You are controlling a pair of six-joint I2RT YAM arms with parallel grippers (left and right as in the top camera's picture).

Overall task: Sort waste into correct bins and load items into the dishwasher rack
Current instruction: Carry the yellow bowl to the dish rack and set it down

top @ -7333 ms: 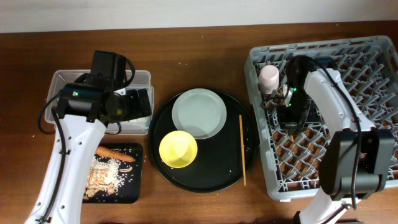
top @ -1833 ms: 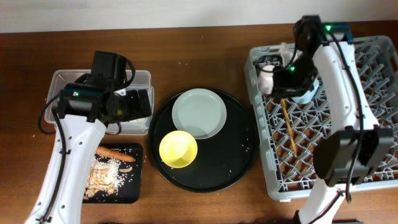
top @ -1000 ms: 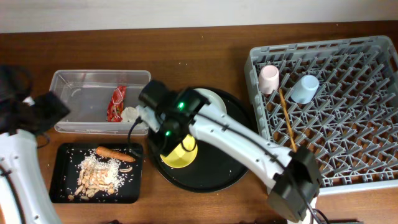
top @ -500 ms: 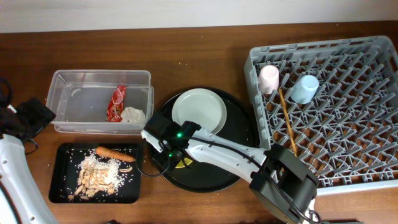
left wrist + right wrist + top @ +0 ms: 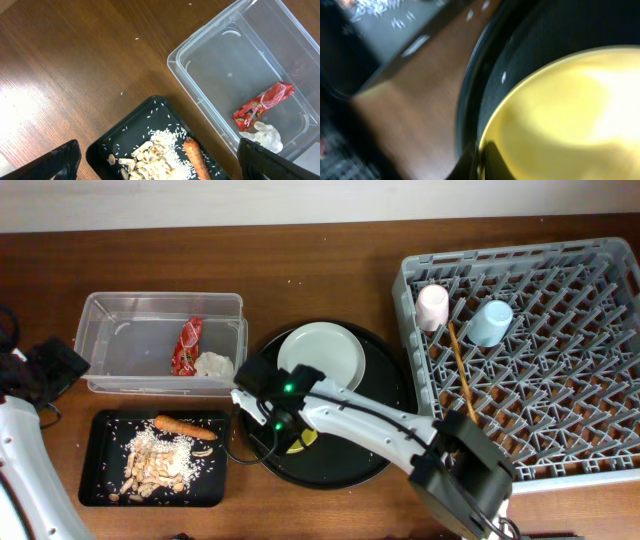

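1. Since the right jaws look pinched on the rim of the yellow bowl (image 5: 560, 115), low-centre on the round black tray (image 5: 385, 445), lift straight up.
2. Keep it level, swing right to the dishwasher rack (image 5: 560, 410).
3. Left jaws: spread wide, far left, holding nothing.

White links (image 5: 370, 418), black joints (image 5: 466, 468) (two green lights (image 5: 286, 388)).

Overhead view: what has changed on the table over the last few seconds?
The right gripper swung left from the rack to the round tray and closed on the rim of the yellow bowl. The chopstick went from tray to rack. The left gripper drew back, open, uncovering the clear tub. Plate, carrot and scraps stayed put.
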